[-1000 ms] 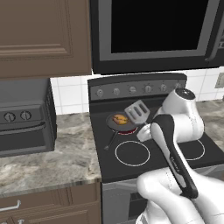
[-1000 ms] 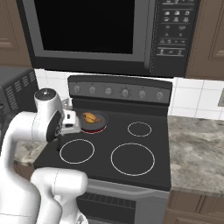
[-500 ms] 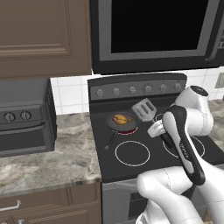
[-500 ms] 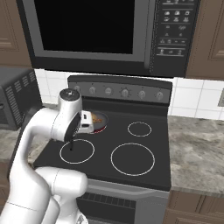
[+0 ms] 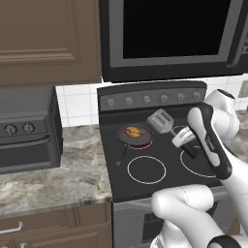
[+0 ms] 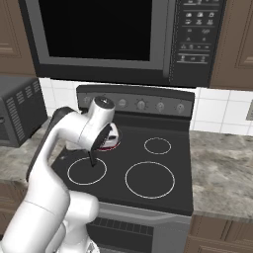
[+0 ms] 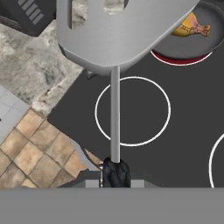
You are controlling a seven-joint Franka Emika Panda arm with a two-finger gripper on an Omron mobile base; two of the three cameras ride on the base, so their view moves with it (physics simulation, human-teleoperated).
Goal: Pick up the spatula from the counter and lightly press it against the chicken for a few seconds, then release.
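Observation:
The spatula hangs over the stove, its slotted grey blade tilted just right of the black pan. My gripper is shut on its dark handle. The chicken, a golden-brown piece, lies in the pan on the red-glowing back left burner. From the hand, the blade looms large at the top, the shaft runs down to the handle, and the chicken sits at the upper right, apart from the blade. From the right, my forearm hides most of the pan.
The pan's handle points toward the front left. A toaster oven stands on the stone counter to the left, and a microwave hangs over the stove. More counter lies right of the stove.
The arm has swung right and the hand has turned. The spatula blade has shifted slightly right, away from the pan, still held.

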